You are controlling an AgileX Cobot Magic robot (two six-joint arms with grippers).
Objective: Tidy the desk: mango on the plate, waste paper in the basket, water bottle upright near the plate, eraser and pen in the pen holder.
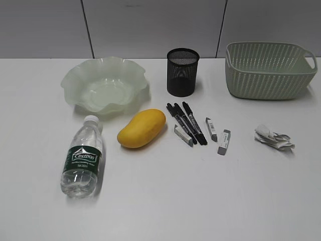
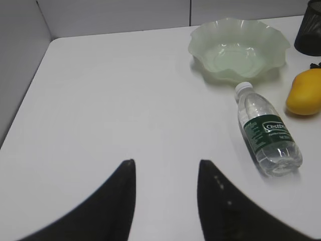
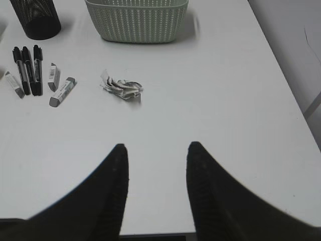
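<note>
here, your desk before any tidying: both claws parted and holding nothing.

you have one mango beside one lying water bottle, one plate, one pen holder, one basket, one waste paper, three pens, three erasers; left gripper and right gripper hover over bare tabletop.
</note>
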